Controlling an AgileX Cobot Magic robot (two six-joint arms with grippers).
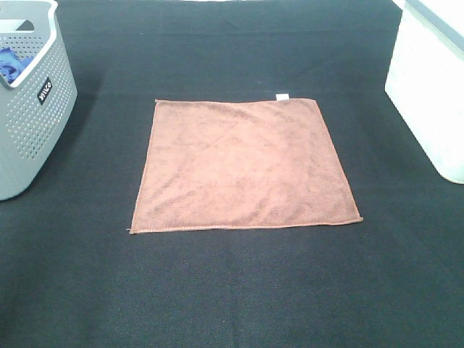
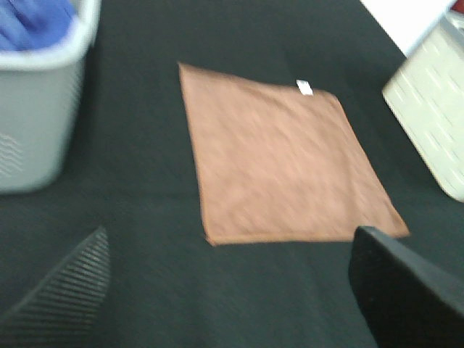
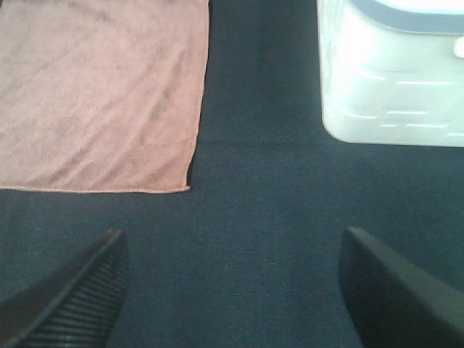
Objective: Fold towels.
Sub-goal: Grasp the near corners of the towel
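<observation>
A reddish-brown square towel point(image 1: 243, 165) lies flat and unfolded in the middle of the dark table, with a small white tag point(image 1: 281, 96) on its far edge. It also shows in the left wrist view point(image 2: 279, 167) and the right wrist view point(image 3: 101, 90). Neither gripper shows in the exterior high view. My left gripper point(image 2: 232, 290) is open and empty, hovering short of the towel's near edge. My right gripper point(image 3: 232, 286) is open and empty, over bare table just off the towel's near right corner point(image 3: 187, 187).
A grey perforated basket point(image 1: 29, 109) holding blue cloth point(image 1: 11, 64) stands at the far left. A white bin point(image 1: 431, 87) stands at the right edge. The dark tablecloth point(image 1: 232, 290) covers the whole surface.
</observation>
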